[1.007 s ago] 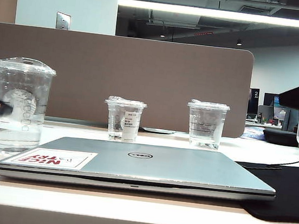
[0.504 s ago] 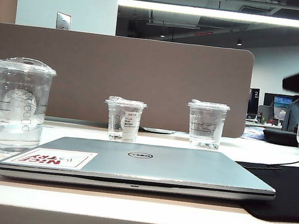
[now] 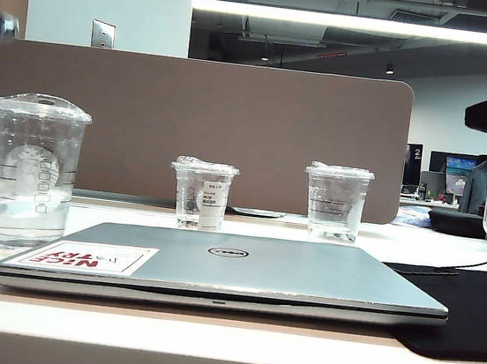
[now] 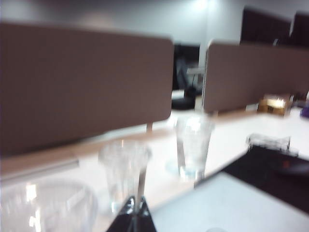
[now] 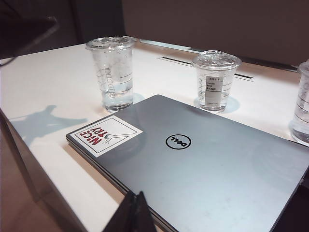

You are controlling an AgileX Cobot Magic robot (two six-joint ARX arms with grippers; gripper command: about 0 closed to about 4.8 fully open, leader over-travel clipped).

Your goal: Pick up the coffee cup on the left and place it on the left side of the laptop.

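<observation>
The coffee cup (image 3: 33, 170) stands upright on the white table (image 3: 207, 333), just beside the left front corner of the laptop (image 3: 232, 274). It has some water at the bottom and nothing holds it. The laptop lies closed and flat, with the "NICE TRY" sticker (image 3: 88, 257) on the lid corner near this cup.

Behind the laptop stand two more clear cups: the short cup with a white label (image 3: 202, 195) near the middle and the flat-lid cup (image 3: 336, 202) to the right, well apart from each other.

The left gripper (image 4: 134, 212) is high above the left side of the table; in the exterior view only a dark piece shows at the upper left edge. Its wrist picture is blurred, but the jaws seem to be pressed together with nothing between them.

The right gripper (image 5: 134, 208) hangs above the right side of the table, and its fingers meet in one point, holding nothing. A black mat (image 3: 467, 312) lies at the right of the laptop.
</observation>
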